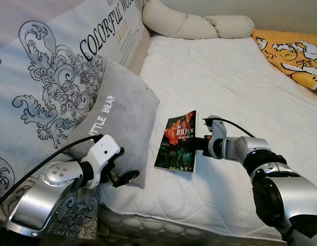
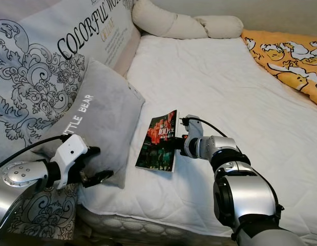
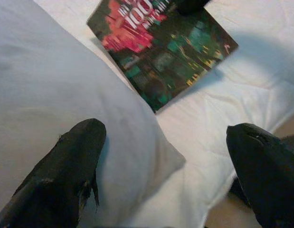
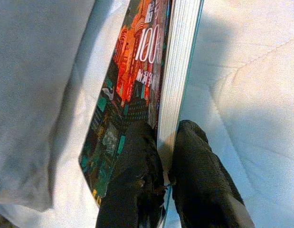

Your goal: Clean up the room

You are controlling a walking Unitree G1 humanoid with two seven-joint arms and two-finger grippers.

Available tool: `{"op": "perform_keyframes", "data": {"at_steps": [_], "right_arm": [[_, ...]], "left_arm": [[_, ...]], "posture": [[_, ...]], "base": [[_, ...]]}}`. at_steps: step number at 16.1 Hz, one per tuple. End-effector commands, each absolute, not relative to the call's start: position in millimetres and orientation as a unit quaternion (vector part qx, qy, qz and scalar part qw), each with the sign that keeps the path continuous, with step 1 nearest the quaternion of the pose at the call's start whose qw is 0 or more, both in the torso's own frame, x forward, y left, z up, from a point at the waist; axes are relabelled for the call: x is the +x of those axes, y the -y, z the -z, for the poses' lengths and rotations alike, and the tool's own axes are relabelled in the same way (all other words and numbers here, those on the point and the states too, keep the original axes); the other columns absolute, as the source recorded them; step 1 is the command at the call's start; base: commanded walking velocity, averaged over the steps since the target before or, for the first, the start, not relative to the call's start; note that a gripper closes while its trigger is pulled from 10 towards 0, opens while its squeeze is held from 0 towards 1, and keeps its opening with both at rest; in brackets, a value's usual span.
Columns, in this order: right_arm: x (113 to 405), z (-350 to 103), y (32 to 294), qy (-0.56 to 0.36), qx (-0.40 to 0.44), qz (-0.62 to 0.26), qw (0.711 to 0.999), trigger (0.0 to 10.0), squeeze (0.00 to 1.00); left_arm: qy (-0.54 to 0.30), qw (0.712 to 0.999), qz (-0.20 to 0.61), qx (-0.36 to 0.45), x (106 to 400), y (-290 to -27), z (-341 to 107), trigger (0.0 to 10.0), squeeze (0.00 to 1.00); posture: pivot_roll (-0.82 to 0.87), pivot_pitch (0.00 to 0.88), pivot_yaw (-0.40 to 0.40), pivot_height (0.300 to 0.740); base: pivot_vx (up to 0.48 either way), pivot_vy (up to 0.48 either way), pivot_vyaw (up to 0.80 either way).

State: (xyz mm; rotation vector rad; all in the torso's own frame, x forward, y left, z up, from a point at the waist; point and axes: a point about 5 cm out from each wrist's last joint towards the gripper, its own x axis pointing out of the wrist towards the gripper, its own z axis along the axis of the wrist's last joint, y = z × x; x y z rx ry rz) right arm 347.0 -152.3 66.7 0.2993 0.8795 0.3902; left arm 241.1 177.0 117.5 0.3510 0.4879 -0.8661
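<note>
1. While the right gripper (image 4: 165, 156) pinches the book (image 1: 177, 141) by its long page edge, one finger on the cover and one behind, the book stands tilted up off the white mattress (image 1: 235, 87), just beside the grey pillow (image 1: 122, 128).
2. The left gripper (image 3: 165, 166) hangs with fingers spread wide and nothing between them, over the pillow's near corner at the bed's edge.
3. The step in hand looks like lifting the book off the bed; whether its lower edge still touches the sheet is hard to tell.
4. Next comes a steady lift and carry, keeping the thin grip from slipping.
5. An orange blanket (image 1: 291, 54) lies at the far right.
</note>
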Motion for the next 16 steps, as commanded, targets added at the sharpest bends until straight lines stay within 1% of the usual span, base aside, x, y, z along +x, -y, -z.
{"op": "perform_keyframes", "data": {"at_steps": [1, 2, 3, 4, 7, 10, 12, 13, 14, 15, 16], "right_arm": [[354.9, -78.1, 156.8, -0.407, 0.121, -0.186, 0.886, 10.0, 0.39], [355.4, -78.7, 157.3, -0.406, 0.119, -0.186, 0.887, 10.0, 0.39], [355.9, -79.0, 158.4, -0.405, 0.115, -0.183, 0.888, 10.0, 0.87], [356.7, -78.8, 161.0, -0.403, 0.106, -0.172, 0.893, 10.0, 0.99], [359.1, -78.4, 171.1, -0.389, 0.089, -0.124, 0.909, 10.0, 1.0], [360.2, -79.1, 174.4, -0.382, 0.079, -0.113, 0.914, 10.0, 1.0], [362.2, -81.4, 182.4, -0.369, 0.069, -0.091, 0.923, 10.0, 1.0], [362.8, -83.0, 185.3, -0.365, 0.062, -0.095, 0.924, 10.0, 1.0], [362.0, -83.8, 180.1, -0.363, 0.031, -0.157, 0.918, 10.0, 1.0], [358.6, -81.6, 170.6, -0.369, 0.005, -0.228, 0.901, 10.0, 1.0], [354.9, -78.4, 164.5, -0.376, -0.007, -0.269, 0.887, 10.0, 1.0]], "left_arm": [[-0.244, 0.852, 0.43, 0.169, 236.4, -174.1, -118.2, 10.0, 0.08], [-0.249, 0.85, 0.432, 0.169, 235.3, -174.2, -117.5, 10.0, 0.08], [-0.255, 0.848, 0.433, 0.169, 234.1, -174.6, -116.4, 10.0, 0.08], [-0.259, 0.847, 0.433, 0.169, 232.9, -175.1, -115.4, 10.0, 0.08], [-0.258, 0.85, 0.43, 0.162, 233.9, -174.8, -116.6, 10.0, 0.09], [-0.271, 0.843, 0.436, 0.16, 232.5, -176.3, -116.2, 10.0, 0.09], [-0.269, 0.843, 0.437, 0.162, 234.5, -175.8, -116.6, 10.0, 0.09], [-0.267, 0.844, 0.436, 0.163, 236.0, -175.2, -117.2, 10.0, 0.09], [-0.265, 0.846, 0.434, 0.163, 237.4, -175.0, -117.9, 10.0, 0.09], [-0.264, 0.846, 0.433, 0.163, 238.0, -175.3, -118.3, 10.0, 0.09], [-0.265, 0.846, 0.433, 0.162, 238.1, -175.3, -118.2, 10.0, 0.09]], "posture": [[0.03, 0.0, 0.02, 0.74], [0.03, 0.0, 0.019, 0.74], [0.03, 0.0, 0.015, 0.74], [0.03, 0.0, 0.013, 0.74], [0.04, 0.0, 0.011, 0.74], [0.03, 0.0, 0.021, 0.74], [0.03, 0.0, 0.025, 0.74], [0.03, 0.0, 0.025, 0.74], [0.03, 0.0, 0.025, 0.74], [0.03, 0.0, 0.027, 0.74], [0.02, 0.0, 0.028, 0.74]], "base": [[0.0, 0.0, 0.0], [0.0, 0.0, 0.0], [0.0, 0.0, 0.0], [0.0, 0.0, 0.0], [0.0, 0.0, 0.0], [0.0, 0.0, 0.0], [0.0, 0.0, 0.0], [0.0, 0.0, 0.0], [0.0, 0.0, 0.0], [0.0, 0.0, 0.0], [0.0, 0.0, 0.0]]}}
